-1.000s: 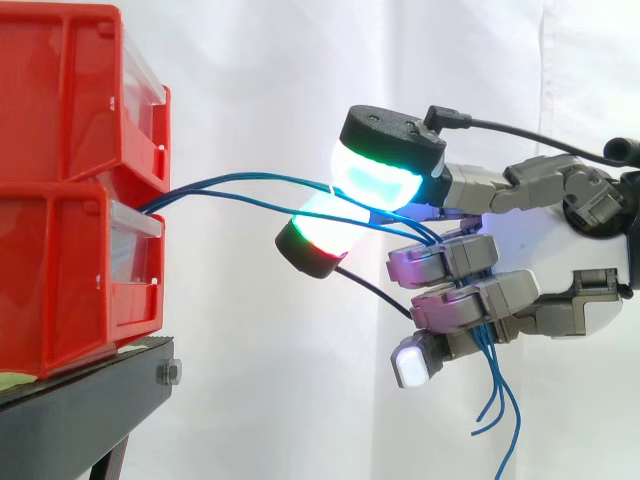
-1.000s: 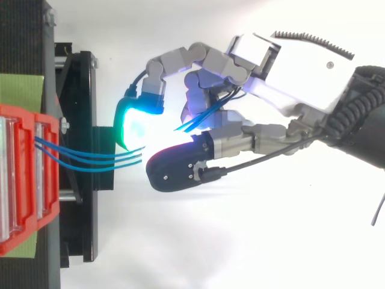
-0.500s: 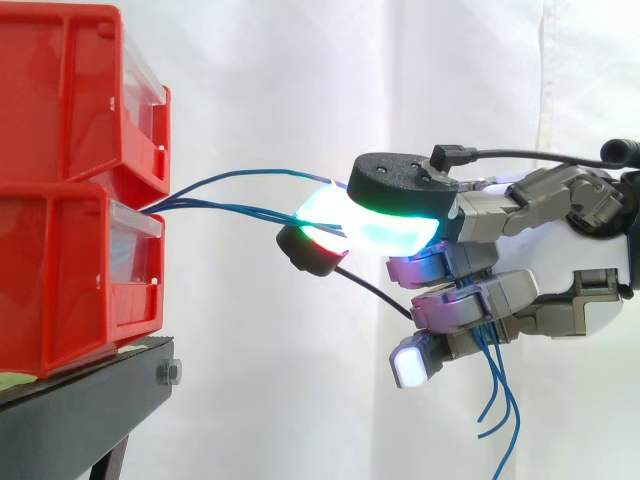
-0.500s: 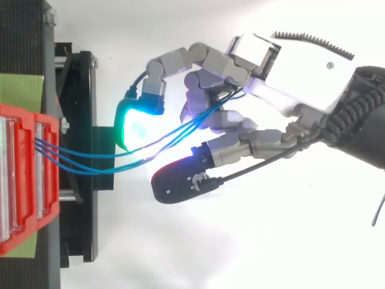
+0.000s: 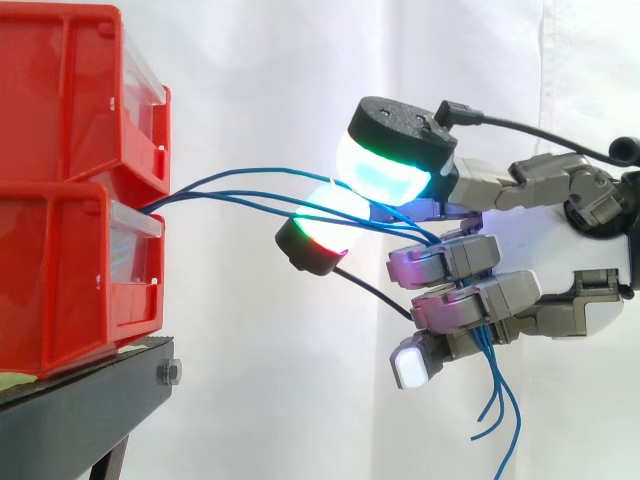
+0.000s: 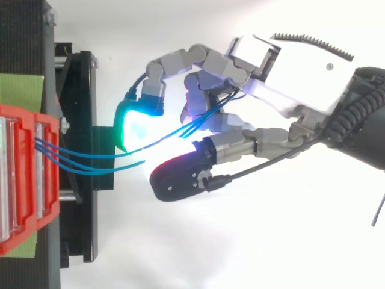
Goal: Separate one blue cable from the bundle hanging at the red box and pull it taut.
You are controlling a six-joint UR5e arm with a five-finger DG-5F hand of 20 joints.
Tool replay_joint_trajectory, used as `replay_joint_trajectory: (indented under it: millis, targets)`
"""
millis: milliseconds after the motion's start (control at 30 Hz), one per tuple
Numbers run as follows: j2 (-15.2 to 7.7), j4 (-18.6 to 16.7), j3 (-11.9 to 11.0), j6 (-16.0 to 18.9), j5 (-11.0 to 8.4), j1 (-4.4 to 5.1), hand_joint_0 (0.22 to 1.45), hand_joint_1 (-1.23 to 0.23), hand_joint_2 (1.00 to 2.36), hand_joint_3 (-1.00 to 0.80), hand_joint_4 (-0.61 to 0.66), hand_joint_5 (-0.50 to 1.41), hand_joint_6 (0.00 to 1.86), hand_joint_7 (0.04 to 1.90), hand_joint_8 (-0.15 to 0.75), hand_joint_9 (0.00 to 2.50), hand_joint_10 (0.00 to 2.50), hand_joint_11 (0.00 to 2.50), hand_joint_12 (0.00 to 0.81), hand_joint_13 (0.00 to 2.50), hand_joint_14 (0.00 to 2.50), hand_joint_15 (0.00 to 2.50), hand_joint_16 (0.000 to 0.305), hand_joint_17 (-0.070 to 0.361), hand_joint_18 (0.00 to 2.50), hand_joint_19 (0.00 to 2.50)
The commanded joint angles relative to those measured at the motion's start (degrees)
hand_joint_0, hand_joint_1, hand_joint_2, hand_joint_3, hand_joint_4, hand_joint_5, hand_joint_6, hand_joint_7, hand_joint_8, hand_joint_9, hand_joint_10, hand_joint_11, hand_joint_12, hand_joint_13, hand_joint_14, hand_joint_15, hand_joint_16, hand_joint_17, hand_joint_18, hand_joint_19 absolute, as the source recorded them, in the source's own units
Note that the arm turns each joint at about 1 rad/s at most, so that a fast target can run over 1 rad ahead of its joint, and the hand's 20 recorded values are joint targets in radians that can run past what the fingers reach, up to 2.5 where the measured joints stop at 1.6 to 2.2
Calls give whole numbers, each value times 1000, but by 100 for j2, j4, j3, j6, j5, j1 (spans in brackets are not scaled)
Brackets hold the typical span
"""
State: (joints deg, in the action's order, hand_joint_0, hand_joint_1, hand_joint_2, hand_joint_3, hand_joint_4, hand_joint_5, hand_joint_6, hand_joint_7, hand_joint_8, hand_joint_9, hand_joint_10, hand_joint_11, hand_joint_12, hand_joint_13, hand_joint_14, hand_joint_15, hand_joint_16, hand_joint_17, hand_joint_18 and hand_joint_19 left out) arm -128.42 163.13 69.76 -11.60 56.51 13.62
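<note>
At the red box (image 5: 70, 270): blue cables (image 5: 240, 197) are coming out of the gap under the upper red bin (image 5: 60, 90) and running right into the hand (image 6: 283, 60).
Fingers (image 5: 450, 262): curling round the bundle and holding it, so the loose ends (image 5: 497, 425) are dangling below.
Pads (image 5: 385, 172): two glowing ones are sitting close together with strands passing between them, probably to single one out.
Top strand (image 5: 270, 171): arcing higher than the others, seemingly the one being parted.
Tension: cables are bowing between box and hand, so nothing is being pulled taut yet.
Black stand (image 5: 80, 400): carrying the bins at cable height.
Writing: nothing legible is showing on the bins or the hand.
</note>
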Motion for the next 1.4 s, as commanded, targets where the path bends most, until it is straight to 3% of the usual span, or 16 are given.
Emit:
replay_joint_trajectory:
  millis: [0,300,500,667,867,1000,1067,1100,1133,1200,1233,1300,1367]
  targets:
    - [2,0,2,0,0,0,518,-592,1000,-500,-109,-231,816,990,176,636,1776,1408,320,736,2066,995,48,107,670,913]
    - [2,0,-6,0,0,0,634,-579,1000,-493,-151,-217,837,1044,148,664,1691,1439,294,742,1991,1057,43,96,664,930]
    - [2,0,-6,26,-9,0,631,-638,1016,-337,-143,-205,857,1051,153,690,1720,1422,302,778,1974,1050,42,95,685,940]
    - [-7,0,2,26,-9,9,603,-689,1028,-119,-163,-173,882,1154,166,894,1656,1528,302,894,1883,1125,43,96,768,960]
    - [2,0,2,44,-9,18,594,-692,1024,-39,-187,-155,889,1197,181,980,1622,1552,327,942,1848,1145,46,103,818,958]
    - [-7,9,2,44,-9,18,596,-696,1021,-30,-179,-151,890,1185,184,1024,1267,1613,345,993,1684,1174,48,108,837,946]
    - [-7,9,2,44,-17,26,595,-696,1021,-22,-175,-150,890,1193,188,1067,905,1663,346,1017,1585,1199,49,110,841,942]
    - [2,9,2,44,-26,18,595,-698,1020,-23,-174,-149,890,1189,185,1074,873,1657,347,1023,1573,1192,49,111,843,941]
    - [2,9,2,44,-26,18,595,-699,1020,-22,-174,-147,890,1187,191,1129,466,1751,354,1050,1407,1267,50,112,847,940]
    - [-7,9,2,44,-53,26,595,-701,1019,-19,-171,-146,889,1190,196,1150,279,1773,357,1073,1249,1325,50,113,852,936]
    - [-7,9,2,44,-53,26,595,-701,1019,-14,-167,-146,889,1190,205,1173,5,1753,360,1106,976,1446,51,114,853,926]
    - [2,0,20,44,-53,26,595,-702,1019,-12,-172,-144,888,1193,221,1137,14,1558,360,1121,851,1492,51,114,851,932]
    - [2,-9,46,44,-53,35,596,-704,1020,-16,-173,-144,888,1191,239,1023,24,1225,359,1143,510,1633,50,114,847,924]
